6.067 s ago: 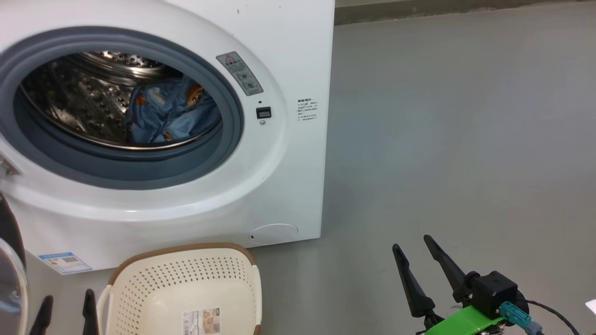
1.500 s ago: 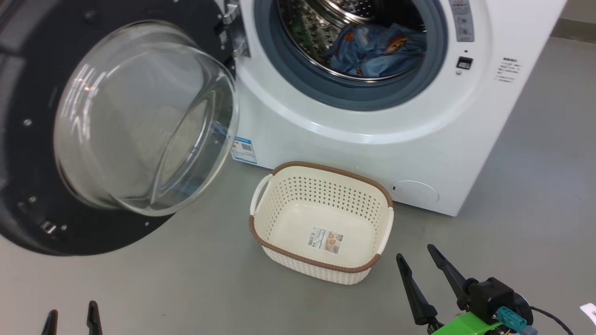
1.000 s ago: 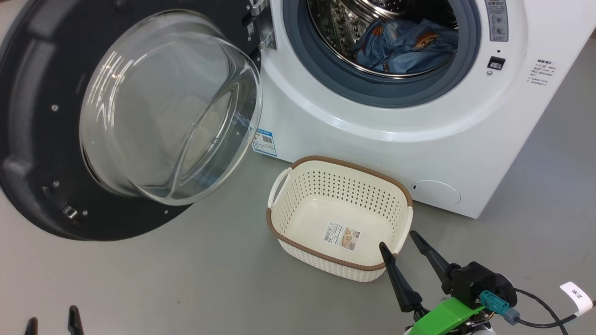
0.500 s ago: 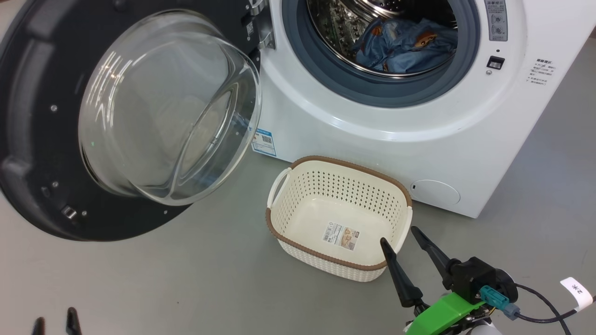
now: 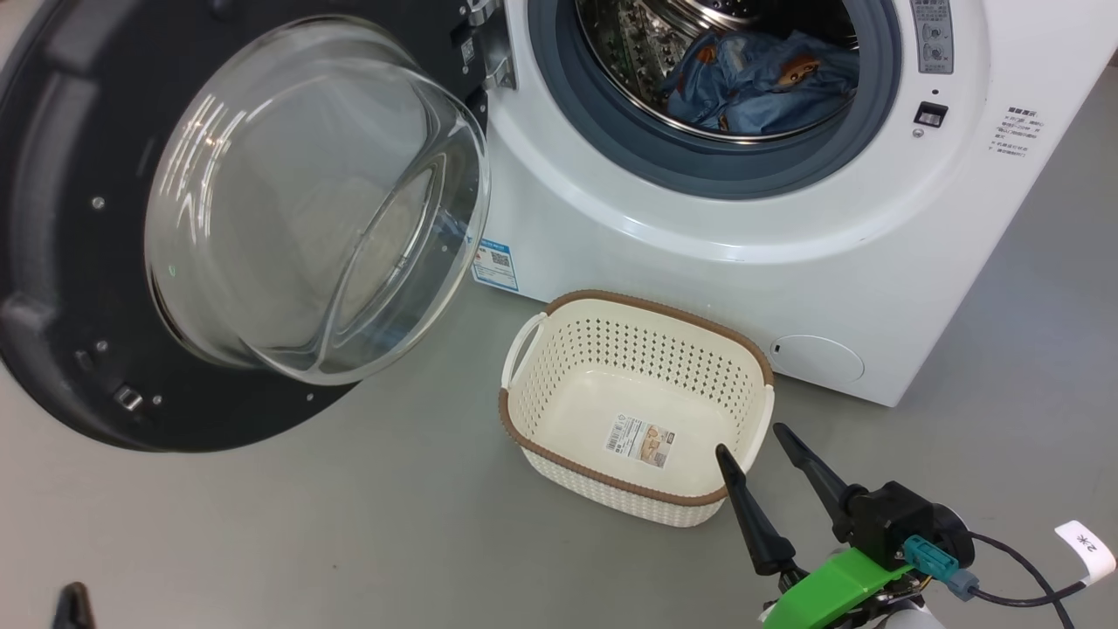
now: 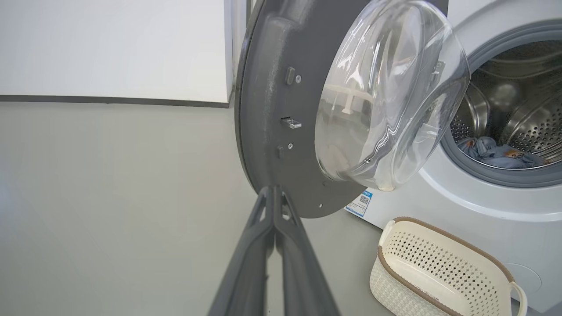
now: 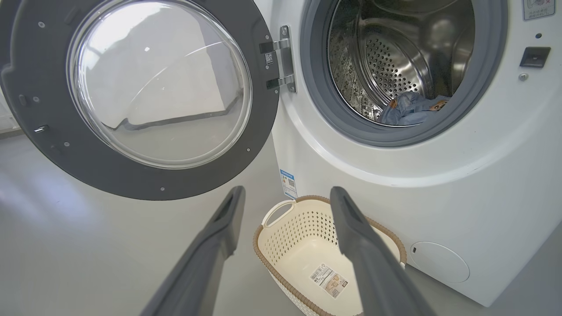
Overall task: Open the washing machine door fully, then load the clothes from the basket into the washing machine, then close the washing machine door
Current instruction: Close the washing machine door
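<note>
The washing machine door point(image 5: 52, 262) stands swung wide to the left, its glass bowl bulging toward me. Inside the steel drum of the white washing machine point(image 5: 786, 245) lie the light blue clothes point(image 5: 760, 79). On the floor in front sits the cream basket point(image 5: 664, 306), holding just a label on its bottom. My right gripper point(image 5: 749, 438) is open at the basket's near right corner, holding nothing. My left gripper point(image 6: 274, 188) is shut on nothing, pointing at the lower edge of the door point(image 6: 268, 87). Its tip point(image 5: 74, 603) shows at the lower left.
Grey floor point(image 5: 349, 542) spreads below the door and left of the basket. A white wall with a dark skirting point(image 6: 109, 100) runs behind the door. A cable with a white tag point(image 5: 1083, 546) trails from my right wrist. A round flap point(image 5: 817, 358) sits low on the machine.
My left gripper has shut, its two tips closing into one and sinking toward the bottom edge of the head view. The right gripper, door and basket hold still.
</note>
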Robot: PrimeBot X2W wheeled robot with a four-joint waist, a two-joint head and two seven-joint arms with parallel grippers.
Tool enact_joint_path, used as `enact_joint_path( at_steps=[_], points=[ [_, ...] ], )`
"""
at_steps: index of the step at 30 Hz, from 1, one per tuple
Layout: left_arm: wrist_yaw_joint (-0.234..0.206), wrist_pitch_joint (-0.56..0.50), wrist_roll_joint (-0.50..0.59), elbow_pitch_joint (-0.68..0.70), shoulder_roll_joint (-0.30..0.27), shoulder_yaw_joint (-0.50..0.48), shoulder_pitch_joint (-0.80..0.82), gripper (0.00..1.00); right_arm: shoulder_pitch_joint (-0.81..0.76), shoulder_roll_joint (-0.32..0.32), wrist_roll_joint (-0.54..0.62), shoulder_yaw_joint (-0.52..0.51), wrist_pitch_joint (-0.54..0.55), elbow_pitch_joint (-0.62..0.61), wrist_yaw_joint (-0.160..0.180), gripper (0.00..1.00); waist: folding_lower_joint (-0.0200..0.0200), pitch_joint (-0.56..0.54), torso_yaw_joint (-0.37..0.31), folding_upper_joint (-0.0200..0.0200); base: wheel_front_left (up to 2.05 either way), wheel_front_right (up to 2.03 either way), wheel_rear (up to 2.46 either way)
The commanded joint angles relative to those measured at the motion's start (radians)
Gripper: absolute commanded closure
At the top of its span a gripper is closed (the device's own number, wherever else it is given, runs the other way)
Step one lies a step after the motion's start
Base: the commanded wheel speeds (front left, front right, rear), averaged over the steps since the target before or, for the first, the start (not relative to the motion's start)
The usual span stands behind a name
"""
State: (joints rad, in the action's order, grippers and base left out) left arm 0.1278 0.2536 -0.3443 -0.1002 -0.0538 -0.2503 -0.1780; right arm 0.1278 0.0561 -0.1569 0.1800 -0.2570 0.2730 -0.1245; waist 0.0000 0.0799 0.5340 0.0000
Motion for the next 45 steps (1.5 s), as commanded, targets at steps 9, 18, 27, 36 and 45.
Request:
enact_joint_path(
  at_steps=[9,18,27,36,45],
  points=[
    [0.003,0.008,-0.087,0.068,-0.107,-0.127,0.106,1.00,0.007,-0.006,0.016,0.014,-0.005,-0.039,-0.006,0.00,0.0000,-0.001,-0.002,0.0000,0.00,0.00,0.00],
    [0.003,0.008,-0.224,0.020,-0.259,-0.150,0.229,1.00,0.005,-0.006,0.010,0.011,-0.005,-0.042,-0.006,0.00,0.0000,0.001,-0.004,0.0000,0.00,0.00,0.00],
    [0.003,0.008,-0.423,-0.071,-0.361,-0.156,0.354,1.00,-0.007,-0.006,0.003,0.003,-0.005,-0.055,-0.006,0.00,0.0000,0.000,-0.006,0.0000,0.00,0.00,0.00],
    [0.003,-0.067,-0.768,-0.201,-0.501,-0.103,0.483,1.00,-0.018,-0.006,0.011,-0.009,-0.005,-0.062,-0.006,0.00,0.0000,0.007,-0.009,0.0000,0.00,0.00,0.00],
    [0.003,-0.307,-1.103,-0.463,-0.603,-0.122,0.643,1.00,-0.016,-0.006,0.017,-0.006,-0.005,-0.063,-0.006,0.00,0.0000,0.022,-0.034,0.0000,0.00,0.00,0.00]
  ],
)
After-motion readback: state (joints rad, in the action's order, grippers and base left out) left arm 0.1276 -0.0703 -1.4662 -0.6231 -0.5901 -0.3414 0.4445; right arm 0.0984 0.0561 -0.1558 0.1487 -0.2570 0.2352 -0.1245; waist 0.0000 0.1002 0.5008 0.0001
